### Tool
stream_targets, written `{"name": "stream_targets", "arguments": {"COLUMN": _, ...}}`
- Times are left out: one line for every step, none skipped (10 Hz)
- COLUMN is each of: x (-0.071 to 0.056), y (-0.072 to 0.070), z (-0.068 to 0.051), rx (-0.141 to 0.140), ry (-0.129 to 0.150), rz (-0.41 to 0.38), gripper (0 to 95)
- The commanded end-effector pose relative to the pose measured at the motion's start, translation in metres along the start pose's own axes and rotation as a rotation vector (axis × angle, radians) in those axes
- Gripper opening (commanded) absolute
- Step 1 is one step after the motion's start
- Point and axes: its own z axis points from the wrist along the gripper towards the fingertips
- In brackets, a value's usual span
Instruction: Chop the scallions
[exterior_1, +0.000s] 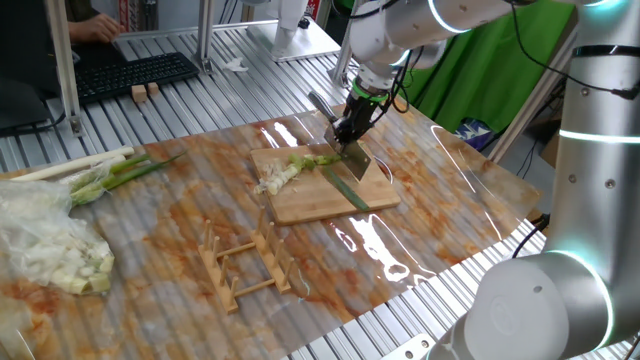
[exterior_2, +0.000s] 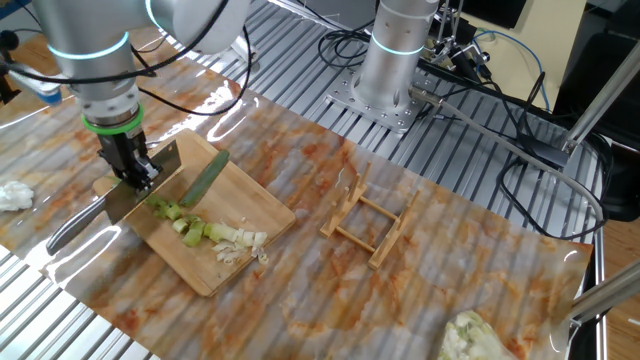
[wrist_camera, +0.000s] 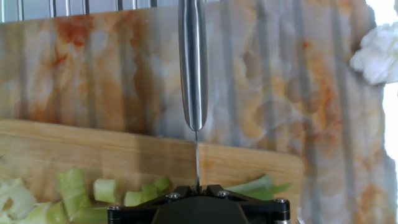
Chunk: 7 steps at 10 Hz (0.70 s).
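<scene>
Gripper (exterior_2: 135, 168) clamped shut on knife (exterior_2: 110, 200), blade down across scallions (exterior_2: 205, 195) at frame left. Held upright over cutting board (exterior_2: 215, 225), likely for clean chopping; cut bits (exterior_2: 235, 243) piled alongside.

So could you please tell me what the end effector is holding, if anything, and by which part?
The end effector holds a cleaver by the blade's top edge, not its handle.

- No text, label, brand or number can be read in any view
- The keyboard (exterior_1: 135, 72) at the table's far edge — its key markings are too small to make out
</scene>
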Motion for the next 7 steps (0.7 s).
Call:
{"name": "stream_targets", "arguments": {"x": 0.007, "y": 0.003, "z": -0.021, "rx": 0.031, "ry": 0.052, "rz": 0.002, "gripper": 0.0}}
{"name": "stream_targets", "arguments": {"x": 0.007, "y": 0.002, "z": -0.022, "rx": 0.027, "ry": 0.050, "rz": 0.009, "gripper": 0.0}}
{"name": "stream_targets", "arguments": {"x": 0.008, "y": 0.003, "z": -0.026, "rx": 0.025, "ry": 0.051, "rz": 0.010, "gripper": 0.0}}
{"name": "stream_targets", "arguments": {"x": 0.009, "y": 0.001, "z": -0.031, "rx": 0.042, "ry": 0.050, "rz": -0.002, "gripper": 0.0}}
{"name": "stream_targets", "arguments": {"x": 0.011, "y": 0.000, "z": -0.034, "rx": 0.047, "ry": 0.050, "rz": -0.009, "gripper": 0.0}}
{"name": "stream_targets", "arguments": {"x": 0.011, "y": -0.001, "z": -0.037, "rx": 0.055, "ry": 0.045, "rz": -0.017, "gripper": 0.0}}
{"name": "stream_targets", "arguments": {"x": 0.012, "y": -0.003, "z": -0.039, "rx": 0.056, "ry": 0.035, "rz": -0.025, "gripper": 0.0}}
